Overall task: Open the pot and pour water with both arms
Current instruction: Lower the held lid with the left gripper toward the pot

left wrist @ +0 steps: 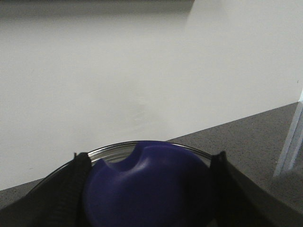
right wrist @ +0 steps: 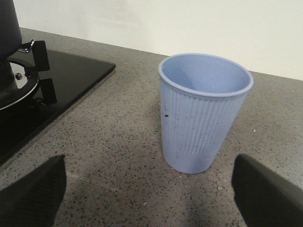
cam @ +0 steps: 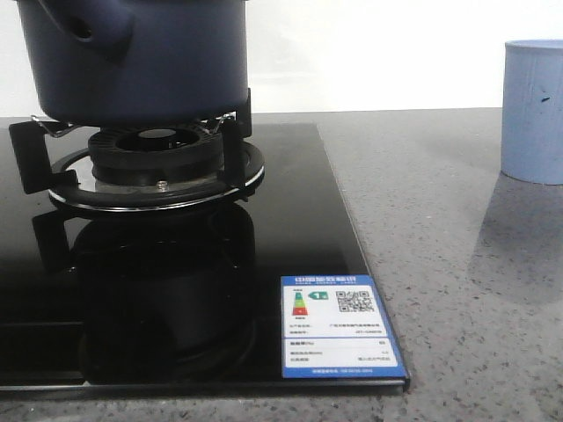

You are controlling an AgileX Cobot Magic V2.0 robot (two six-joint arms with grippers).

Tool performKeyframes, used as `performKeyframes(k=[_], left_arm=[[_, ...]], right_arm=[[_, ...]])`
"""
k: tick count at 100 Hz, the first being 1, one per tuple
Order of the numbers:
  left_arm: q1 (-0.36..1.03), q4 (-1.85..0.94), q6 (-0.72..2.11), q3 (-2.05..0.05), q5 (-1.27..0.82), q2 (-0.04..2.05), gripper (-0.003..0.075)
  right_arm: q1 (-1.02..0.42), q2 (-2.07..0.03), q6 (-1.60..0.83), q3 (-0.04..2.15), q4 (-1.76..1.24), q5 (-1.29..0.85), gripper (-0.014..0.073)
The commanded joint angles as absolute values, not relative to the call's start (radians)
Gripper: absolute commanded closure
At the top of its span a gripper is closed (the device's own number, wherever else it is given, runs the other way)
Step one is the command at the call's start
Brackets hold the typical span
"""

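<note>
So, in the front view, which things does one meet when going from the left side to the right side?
The pot sitting on the burner of the black glass hob, then the energy label at the hob's near right corner, then bare grey countertop, and last the light-blue cup at the right edge.

The light is soft and even. The glossy black cooktop (cam: 176,290) reflects the pot (cam: 132,57) darkly. The close blue lid knob (left wrist: 149,187) and dark fingers (left wrist: 61,194) are blurred.

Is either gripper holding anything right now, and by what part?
The left gripper grips the lid's blue knob between its fingers. The right gripper is open and empty, facing the cup.
</note>
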State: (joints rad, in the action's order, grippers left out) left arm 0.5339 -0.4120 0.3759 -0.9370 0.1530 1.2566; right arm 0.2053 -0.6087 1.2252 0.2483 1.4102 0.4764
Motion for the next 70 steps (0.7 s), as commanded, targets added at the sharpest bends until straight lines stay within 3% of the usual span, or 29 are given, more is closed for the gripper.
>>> performKeyframes(k=[1, 70], left_arm=[[0.543, -0.414, 0.372, -0.974, 0.294, 1.243, 0.0309], [0.543, -0.414, 0.372, -0.974, 0.302, 1.314, 0.0309]], right_arm=[[0.21, -0.607, 1.23, 0.273, 1.39, 0.487, -0.0048], [0.21, -0.607, 1.23, 0.273, 1.39, 0.49, -0.0048]])
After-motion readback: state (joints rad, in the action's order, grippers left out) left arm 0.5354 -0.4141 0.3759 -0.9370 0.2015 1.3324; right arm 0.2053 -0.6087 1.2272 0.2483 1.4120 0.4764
